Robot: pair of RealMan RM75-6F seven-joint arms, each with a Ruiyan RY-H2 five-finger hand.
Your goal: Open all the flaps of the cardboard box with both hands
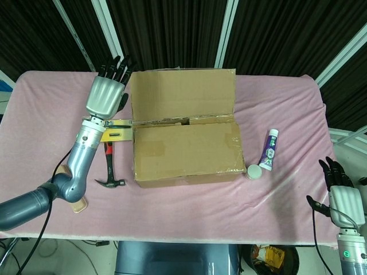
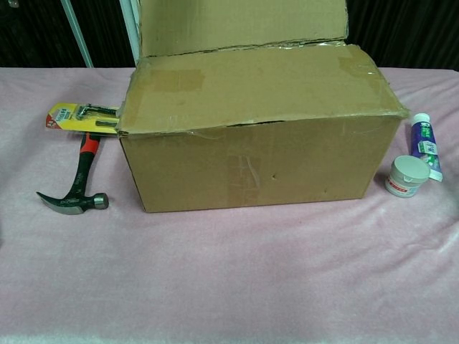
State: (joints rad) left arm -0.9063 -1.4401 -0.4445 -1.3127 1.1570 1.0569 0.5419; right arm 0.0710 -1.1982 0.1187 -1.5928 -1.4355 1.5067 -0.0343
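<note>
- While the cardboard box (image 1: 186,154) sits mid-surface, we see bare pink cloth on every side of it, widest toward the near edge of the surface (image 1: 189,220) and toward the box's right, beyond the tube.
- We see the far flap (image 1: 182,94) standing upright along the box's back edge, and the near flap (image 2: 258,86) lying down flat over the top, its front lip slightly raised.
- We note plain brown corrugated board with tape strips and creases; the cloth under the box looks soft and fuzzy.
- Just left of the box lie a yellow carded tool pack (image 2: 80,117) and a hammer (image 2: 77,183) with a red-and-black handle and dark metal head; a small wooden block (image 1: 74,197) lies further left, partly under our left arm.
- Right of the box, a white-capped jar (image 2: 406,175) touches a purple-and-white tube (image 2: 425,145).
- Our left hand (image 1: 107,91) is raised beside the upright flap's left edge, fingers spread, holding nothing; whether it touches the flap we cannot tell.
- Our right hand (image 1: 343,192) hangs well right of the box, off the surface's corner, fingers extended and apart, empty.
</note>
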